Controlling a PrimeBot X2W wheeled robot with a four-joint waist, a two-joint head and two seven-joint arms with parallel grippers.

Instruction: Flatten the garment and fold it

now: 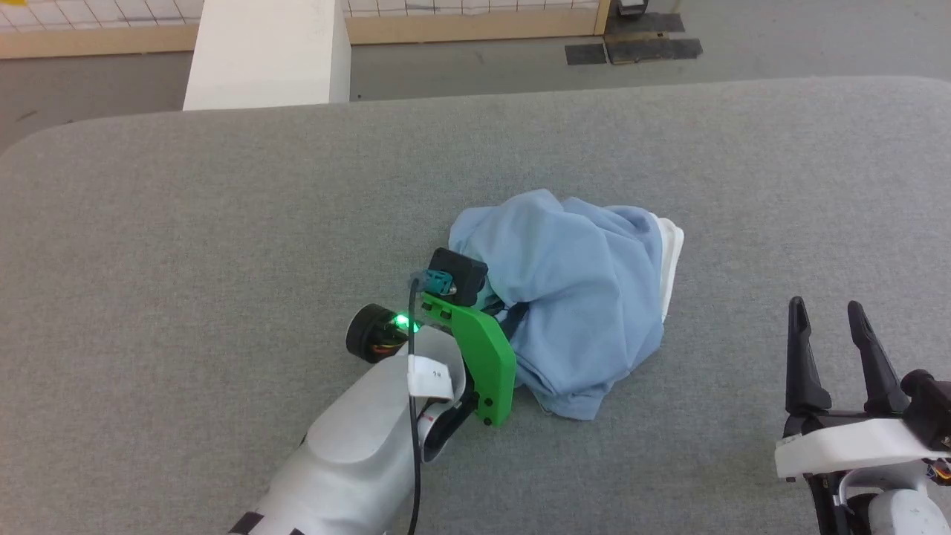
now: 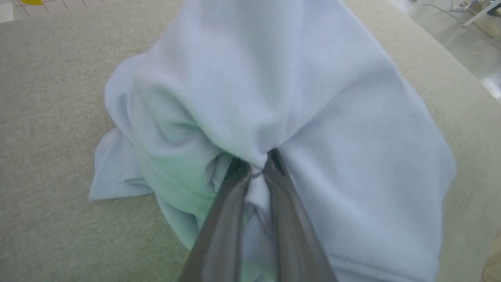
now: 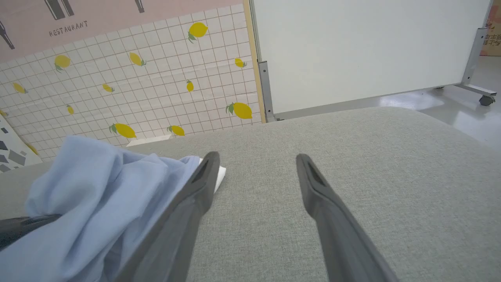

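Note:
The garment [image 1: 576, 297] is a light blue shirt crumpled in a heap at the middle of the grey table [image 1: 223, 223], a strip of white showing at its right edge. My left gripper [image 1: 513, 316] reaches into the heap's left side. In the left wrist view that gripper [image 2: 256, 164] is shut on a pinch of the blue garment [image 2: 313, 98], which bunches up over its fingertips. My right gripper [image 1: 825, 305] rests at the lower right, apart from the cloth, and is open. In the right wrist view the open right gripper [image 3: 256, 156] has the garment [image 3: 90, 184] at its left.
A white block [image 1: 267, 52] stands past the table's far edge at the upper left. Grey floor and a tiled wall lie beyond. A white panel on wheels [image 3: 364, 51] stands behind the table in the right wrist view.

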